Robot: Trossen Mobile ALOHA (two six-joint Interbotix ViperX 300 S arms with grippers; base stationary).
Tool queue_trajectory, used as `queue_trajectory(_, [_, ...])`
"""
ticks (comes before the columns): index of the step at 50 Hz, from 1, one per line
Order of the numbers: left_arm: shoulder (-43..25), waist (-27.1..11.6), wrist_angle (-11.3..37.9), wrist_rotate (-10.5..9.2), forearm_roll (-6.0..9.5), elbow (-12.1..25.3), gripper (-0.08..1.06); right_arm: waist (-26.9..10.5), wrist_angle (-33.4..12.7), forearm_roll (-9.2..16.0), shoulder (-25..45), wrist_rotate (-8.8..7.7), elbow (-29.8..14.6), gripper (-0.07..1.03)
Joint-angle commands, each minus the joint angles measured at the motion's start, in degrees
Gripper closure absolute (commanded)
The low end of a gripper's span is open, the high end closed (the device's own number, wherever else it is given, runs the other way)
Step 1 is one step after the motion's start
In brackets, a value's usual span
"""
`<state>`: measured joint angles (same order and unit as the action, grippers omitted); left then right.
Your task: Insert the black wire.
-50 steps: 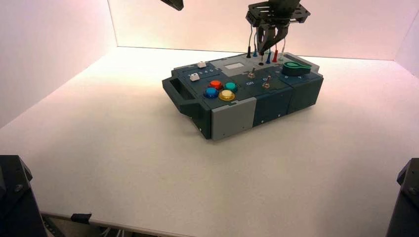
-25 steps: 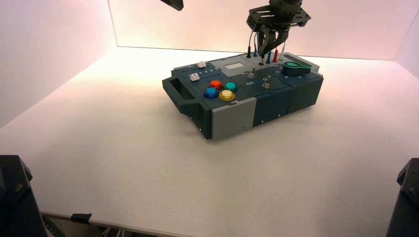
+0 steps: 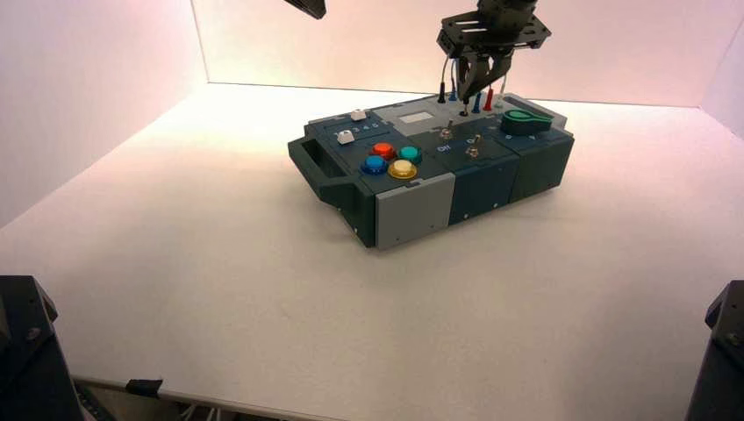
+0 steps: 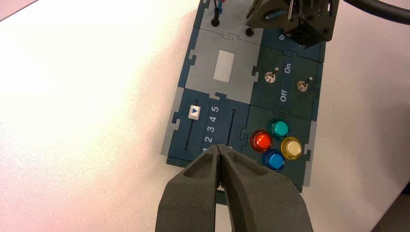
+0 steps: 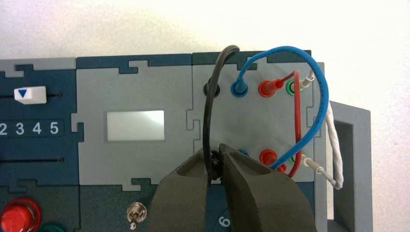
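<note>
The right gripper [image 5: 218,164] is over the far right part of the box [image 3: 412,210], with its tips pinched tight on one end of the black wire [image 5: 208,106]. The wire's other end sits in a black hole [image 5: 211,90] by the box's far edge. The held end looks to be right at the near black hole [image 3: 464,113], but the tips hide how far in it is. Beside it, a blue wire [image 5: 324,96], a red wire [image 5: 297,116] and a white wire [image 5: 334,140] bend over the box. The left gripper [image 4: 219,147] waits beyond the box's far edge, squeezed closed on nothing. The box says "1 2 3 4 5" by a white slider [image 4: 194,112], which is near the 4, and "On" and "Off" by the switches [image 4: 270,77].
</note>
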<state>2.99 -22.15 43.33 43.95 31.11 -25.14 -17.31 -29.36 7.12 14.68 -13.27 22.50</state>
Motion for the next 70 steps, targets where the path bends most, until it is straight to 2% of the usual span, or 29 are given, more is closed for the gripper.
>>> queue_trajectory(1, [1.1,-0.3,-0.2,0.09,0.09,0.4,1.01,-0.1,0.3,-0.2,-0.1,0.09,0.4,0.99])
queue_trajectory(38, [1.1,-0.3,-0.1,0.09,0.09,0.4,1.01,-0.2,0.4,-0.2,-0.4,0.26,3.2,0.99])
queue_trajectory(70, [1.0,-0.3,0.0,0.09,0.09,0.4,1.01,-0.1,-0.1,-0.2,-1.8,0.26,2.9,0.99])
